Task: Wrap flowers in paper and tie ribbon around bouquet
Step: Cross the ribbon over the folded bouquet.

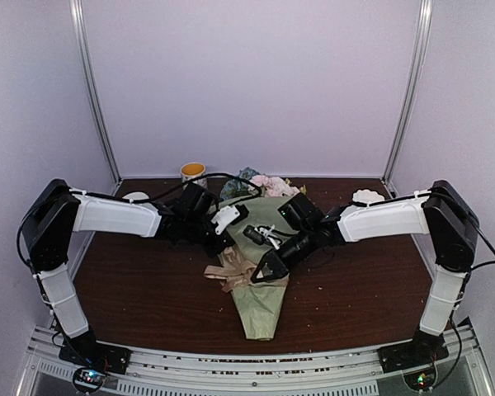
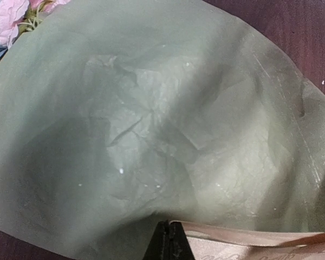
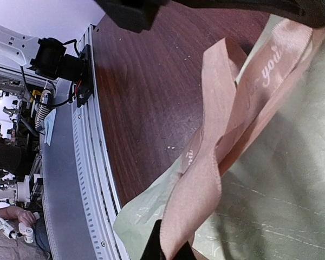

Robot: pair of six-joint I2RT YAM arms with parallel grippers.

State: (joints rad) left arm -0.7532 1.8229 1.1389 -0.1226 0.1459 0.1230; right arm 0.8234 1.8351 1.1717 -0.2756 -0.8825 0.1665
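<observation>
Both arms stretched inward, elbows out, wrists meeting over bouquet (image 1: pixel 261 309). Bouquet lies mid table (image 1: pixel 363 280), flowers (image 1: pixel 268 184) at far end, narrow tip toward bases. Left gripper (image 2: pixel 170 230) pinched tight on ribbon (image 3: pixel 227 124), just above green paper (image 2: pixel 151 135). Right gripper (image 3: pixel 165 245) angled low, clamped on ribbon loop at bouquet's waist.

Sage-green paper (image 2: pixel 151 135): thin sheet, crinkled and creased, with a faint waxy sheen where light catches it. Beige-tan ribbon (image 3: pixel 206 179): flat woven cloth, satin-smooth, soft lustre, pale printed lettering. Dark brown tabletop (image 3: pixel 146 81): wood grain, smooth, low gloss; near-edge rail (image 3: pixel 92 179): grey perforated metal, matt; arm shells (image 1: pixel 115 216): smooth white plastic, joined by matt black parts.
</observation>
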